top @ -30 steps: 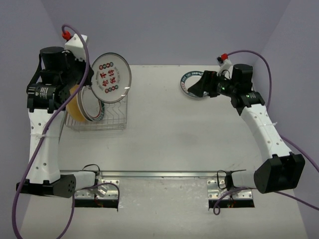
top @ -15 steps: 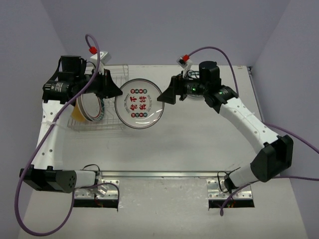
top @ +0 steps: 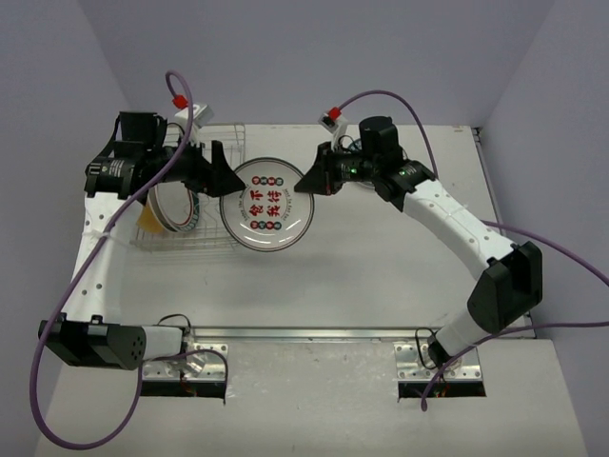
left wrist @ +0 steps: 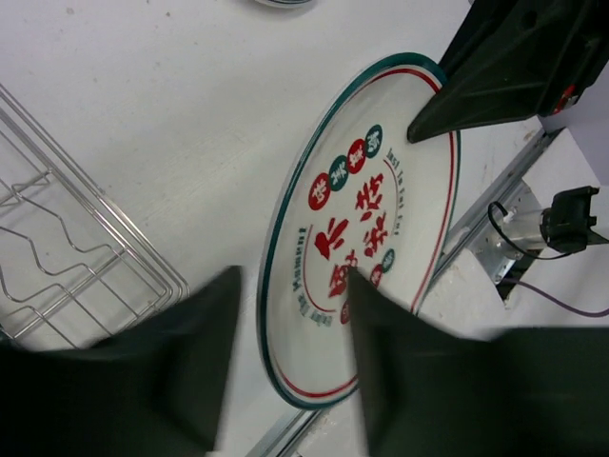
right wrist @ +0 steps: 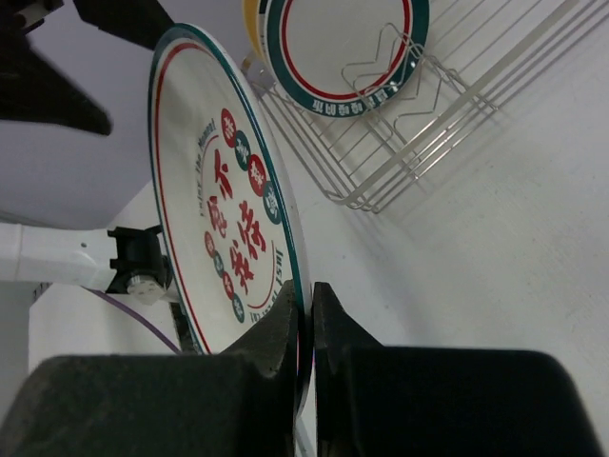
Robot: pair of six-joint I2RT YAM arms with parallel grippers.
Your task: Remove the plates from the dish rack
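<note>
From overhead, the printed plate (top: pixel 266 205) is clear of the dish rack (top: pixel 214 238) and just right of it, face tilted up. The left claw (top: pixel 228 181) is at one side of its rim and the right claw (top: pixel 306 183) at the other. Other plates (top: pixel 176 205) stand in the rack.

On the left wrist camera, that claw's jaws stand apart, straddling the rim without pinching it, so I judge it bears no weight. If I back it out crooked, a finger could catch the rim and twist the plate.

On the right wrist camera, the jaws are clamped on a thin bite of rim. That worries me most. With one small edge grip on a glazed plate, it could pivot or slip onto the table (top: pixel 381 286) if I swing fast.
</note>
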